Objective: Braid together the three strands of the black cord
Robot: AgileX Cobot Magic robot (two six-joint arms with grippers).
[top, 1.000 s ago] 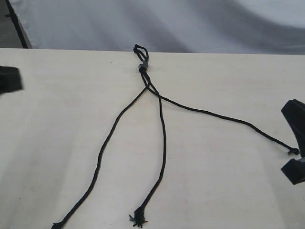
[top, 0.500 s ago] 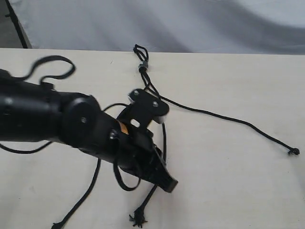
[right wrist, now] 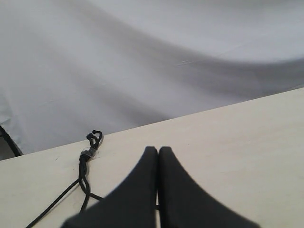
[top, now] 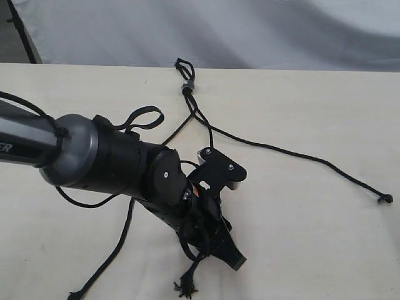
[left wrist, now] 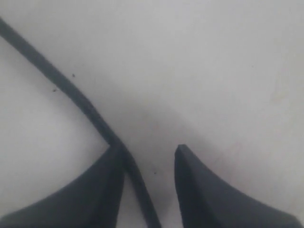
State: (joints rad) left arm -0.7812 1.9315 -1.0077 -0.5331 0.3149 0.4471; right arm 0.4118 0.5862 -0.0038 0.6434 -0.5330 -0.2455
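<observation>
The black cord lies on the pale table, its loop (top: 182,65) and grey band (top: 187,86) at the far edge. From the band three strands fan out. The left strand (top: 124,234) runs to the near left, and the right strand (top: 300,154) ends in a knot (top: 386,199). Most of the middle strand is hidden under my left arm, with its frayed end (top: 185,289) showing. My left gripper (top: 225,250) is low over it. In the left wrist view the gripper (left wrist: 149,152) is open, and the strand (left wrist: 71,90) passes between its fingers, against one of them. My right gripper (right wrist: 158,151) is shut and empty, with the loop (right wrist: 95,137) beyond it.
A grey cloth backdrop (top: 262,31) hangs behind the table's far edge (top: 300,69). The left arm's own glossy cables (top: 140,115) loop above the table near the left strand. Bare tabletop (top: 312,237) lies to the right of the left gripper.
My left arm has swung in from the left over the middle strand, moved toward the near right, and its jaws have opened. The right gripper has left the exterior view.
</observation>
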